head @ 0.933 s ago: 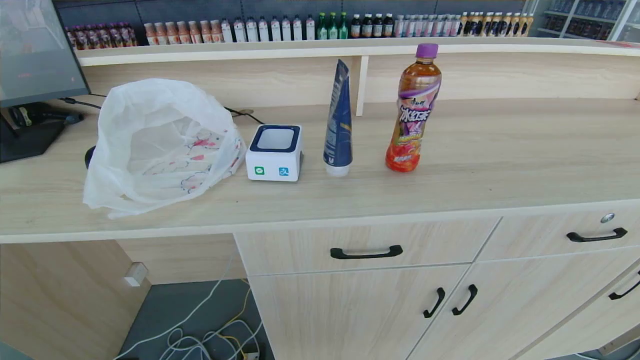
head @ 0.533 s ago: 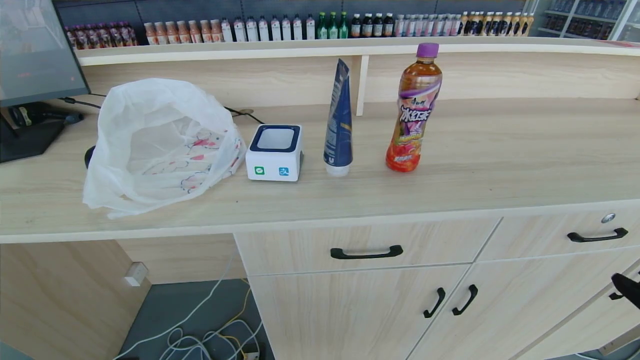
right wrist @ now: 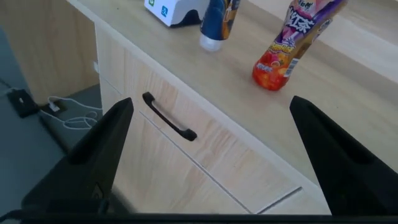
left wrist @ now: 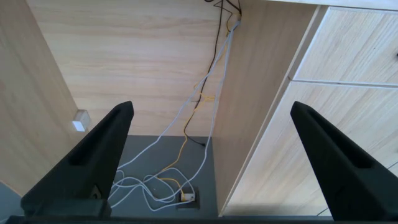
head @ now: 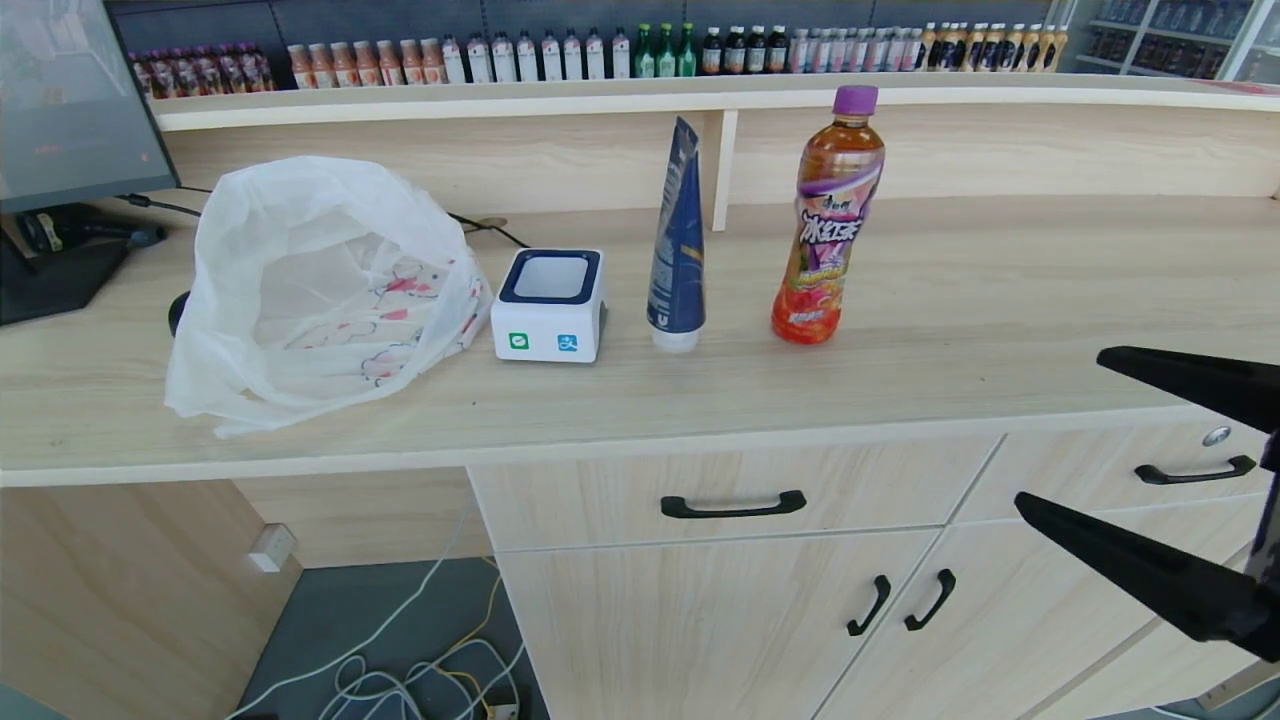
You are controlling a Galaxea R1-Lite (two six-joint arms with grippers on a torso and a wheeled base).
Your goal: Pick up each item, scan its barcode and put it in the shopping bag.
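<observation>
On the wooden counter [head: 1000, 300] stand an orange drink bottle [head: 828, 215] with a purple cap and, to its left, a dark blue tube [head: 677, 240] upright on its white cap. Left of the tube sits a white box scanner [head: 549, 305] with a dark-rimmed window. A crumpled white shopping bag [head: 310, 285] lies open at the counter's left. My right gripper [head: 1060, 430] hangs open and empty at the right, before the counter's front edge, well right of the bottle [right wrist: 292, 40]. My left gripper [left wrist: 211, 134] is open and empty, low in front of the cabinet's open bay.
Drawers and doors with black handles [head: 733, 505] run below the counter. Loose cables [head: 400, 660] lie on the floor in the open bay. A monitor [head: 70, 100] stands at the far left. A raised back shelf [head: 700, 95] carries a row of several bottles.
My right gripper has moved into the head view from the lower right, now open beside the counter's front edge. The items on the counter have not moved.
</observation>
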